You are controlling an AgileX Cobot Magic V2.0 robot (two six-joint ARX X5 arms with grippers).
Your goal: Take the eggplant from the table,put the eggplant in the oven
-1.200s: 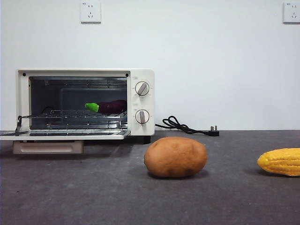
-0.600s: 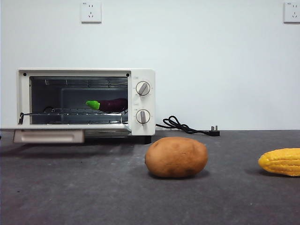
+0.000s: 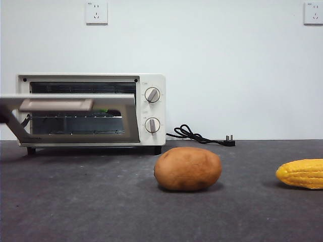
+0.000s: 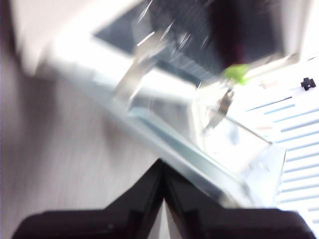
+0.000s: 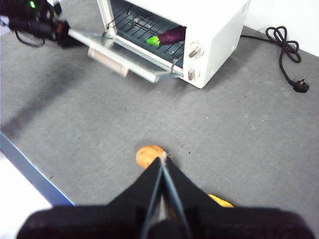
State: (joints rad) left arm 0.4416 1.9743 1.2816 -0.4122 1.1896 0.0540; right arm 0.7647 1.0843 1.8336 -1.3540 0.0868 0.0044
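On the tabletop (image 3: 101,212) nearest the camera a potato (image 3: 187,169) and a corn cob (image 3: 301,173) are seen. Above them the right pincer (image 5: 163,160) is held shut and empty. Farther back, the left pincer (image 4: 162,164), jaws pressed together, is set under the half-raised oven (image 3: 151,108) door (image 3: 70,104). The eggplant (image 5: 169,36) is seen on the rack inside.

I see a brown, rounded potato (image 3: 187,169) lying mid-worktop, toward the front edge. A yellow corn cob (image 3: 301,173) lies near the right edge. A coiled black power cord with plug (image 3: 201,135) rests along the back edge, below two white wall sockets (image 3: 97,12).
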